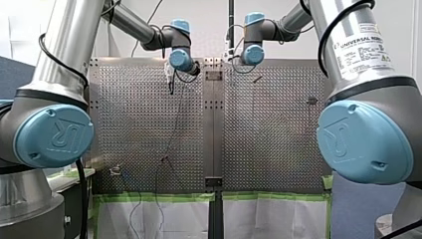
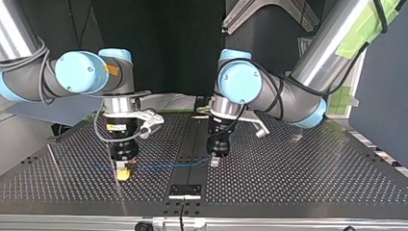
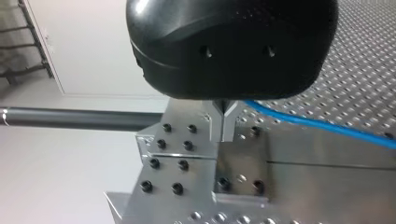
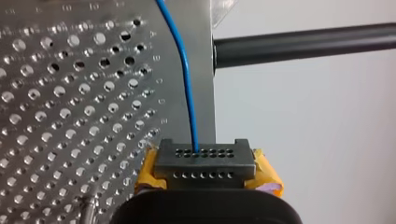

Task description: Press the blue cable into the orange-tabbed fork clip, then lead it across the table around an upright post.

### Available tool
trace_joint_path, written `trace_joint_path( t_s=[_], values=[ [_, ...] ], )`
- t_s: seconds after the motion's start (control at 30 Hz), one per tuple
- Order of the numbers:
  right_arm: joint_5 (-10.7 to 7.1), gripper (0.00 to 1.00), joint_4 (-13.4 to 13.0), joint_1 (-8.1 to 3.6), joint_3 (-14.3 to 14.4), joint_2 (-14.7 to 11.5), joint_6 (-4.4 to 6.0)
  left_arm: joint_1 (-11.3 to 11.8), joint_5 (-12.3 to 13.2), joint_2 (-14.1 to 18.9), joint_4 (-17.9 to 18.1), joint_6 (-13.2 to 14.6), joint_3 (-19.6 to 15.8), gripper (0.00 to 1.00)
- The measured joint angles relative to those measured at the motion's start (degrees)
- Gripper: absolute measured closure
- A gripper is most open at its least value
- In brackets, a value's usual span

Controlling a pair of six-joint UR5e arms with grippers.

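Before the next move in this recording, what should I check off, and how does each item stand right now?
1. Right gripper holds the blue cable: ok, the cable runs straight in between its yellow pads.
2. Left gripper holds the cable: ok, its metal fingers are closed and the cable leaves right beside them.
3. Cable span between the grippers is free: ok, in the top view it runs nearly straight, low over the table.
4. Orange-tabbed fork clip located: cannot tell, no view shows it clearly.
5. Upright post located: cannot tell.
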Motion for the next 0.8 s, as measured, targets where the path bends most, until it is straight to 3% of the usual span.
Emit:
trace_joint_path(
  t_s=[0.27,0.57,0.8],
  values=[
    [0.00,1.00,1.1,-1.29,0.0,-0.2,0.14,-0.6,0.7,-0.1,-1.2,-0.5,3.3,1.00],
    [0.03,1.00,1.9,-2.78,0.0,-0.4,0.28,-1.1,1.6,-1.1,-1.7,-0.5,4.6,1.00],
    [0.02,1.00,2.0,-4.08,0.0,-0.4,0.39,-2.2,1.7,-3.5,-4.4,0.5,7.7,1.00]
  ],
)
